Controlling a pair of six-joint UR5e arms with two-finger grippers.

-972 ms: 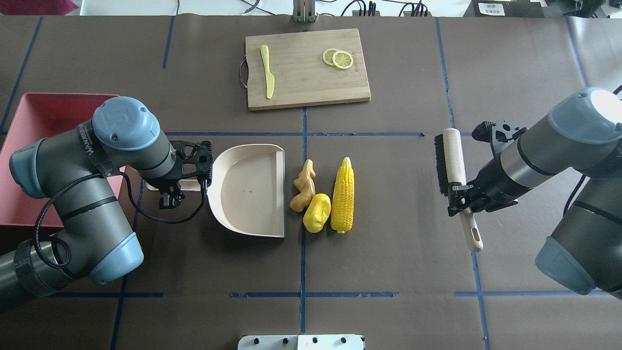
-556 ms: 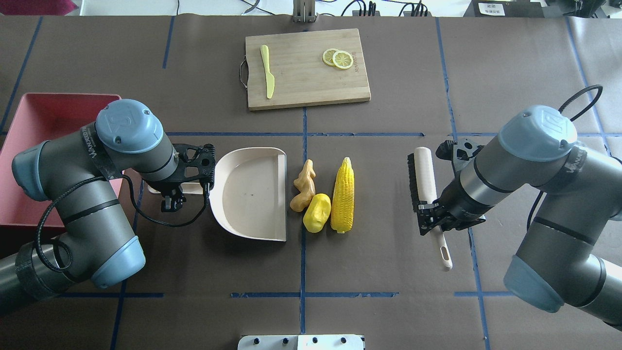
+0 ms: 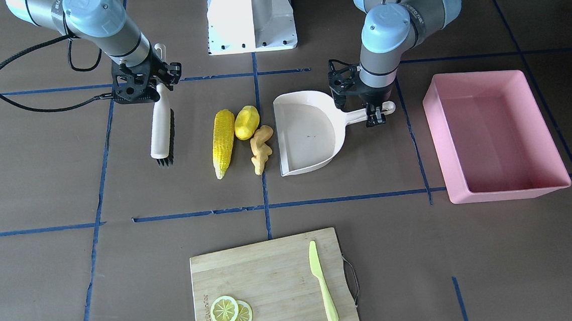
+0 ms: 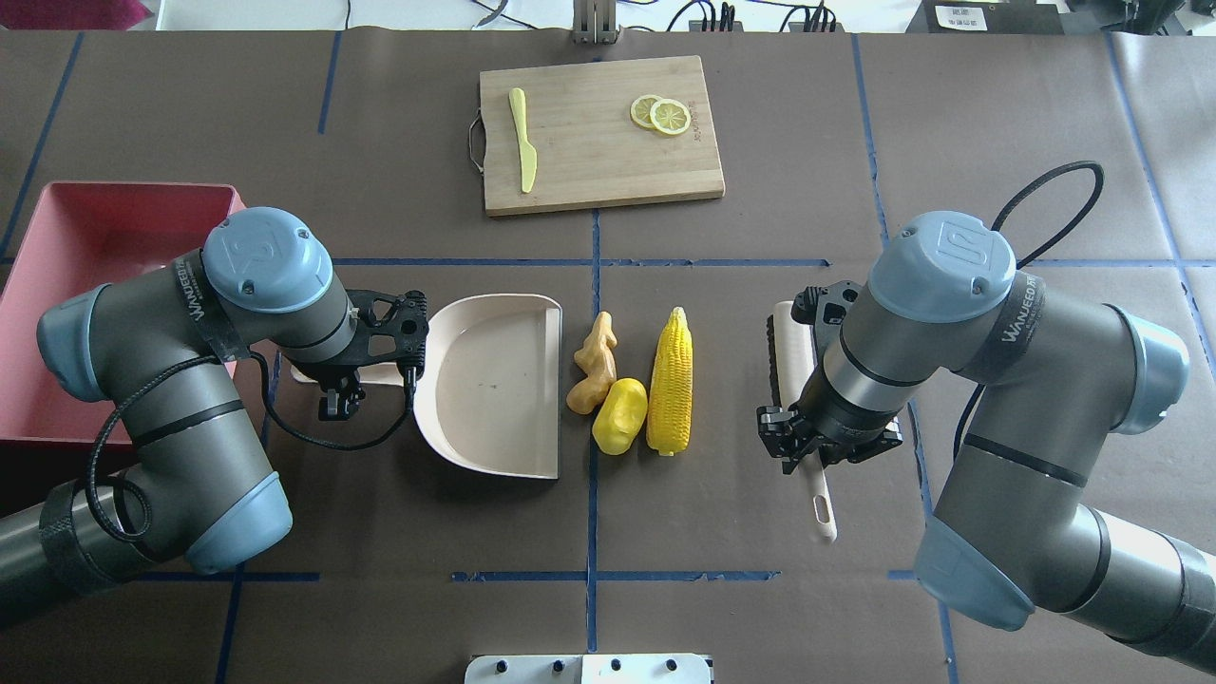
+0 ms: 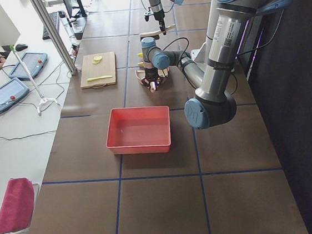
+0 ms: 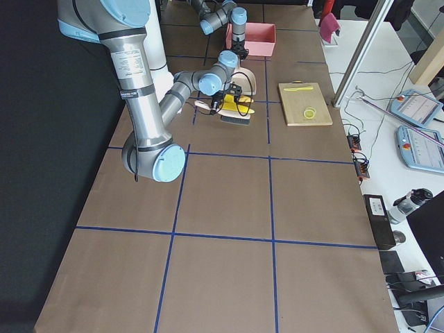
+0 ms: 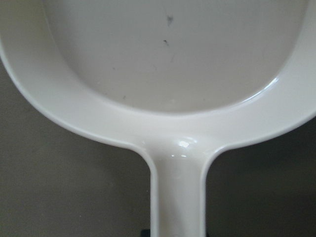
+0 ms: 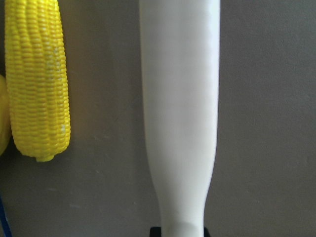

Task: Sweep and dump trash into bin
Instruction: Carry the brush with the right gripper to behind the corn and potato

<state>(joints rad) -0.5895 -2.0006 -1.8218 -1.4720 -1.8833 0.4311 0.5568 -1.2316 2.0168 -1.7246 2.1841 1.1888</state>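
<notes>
The cream dustpan (image 4: 494, 380) lies flat on the surface (image 4: 760, 532), its pan holding only a few dark specks. The left hand (image 3: 370, 110) is clamped on the dustpan's handle. Just off the dustpan's open straight edge lies the trash, bunched together: the ginger root (image 4: 594, 366) nearest, the potato-like lump (image 4: 619, 414) against it, and the corn cob (image 4: 671, 380) farthest out. Beyond the corn cob from the dustpan, the right hand (image 3: 156, 87) grips the handle of a brush (image 3: 159, 134), bristles facing the corn cob. On the dustpan's handle side, past the left arm, sits the pink bin (image 3: 495, 135), its bare floor showing. Across from the robot, beyond the dustpan, a cutting board (image 4: 598, 161) carries a green knife (image 4: 522, 138) and two overlapping lemon slices (image 4: 661, 114).
</notes>
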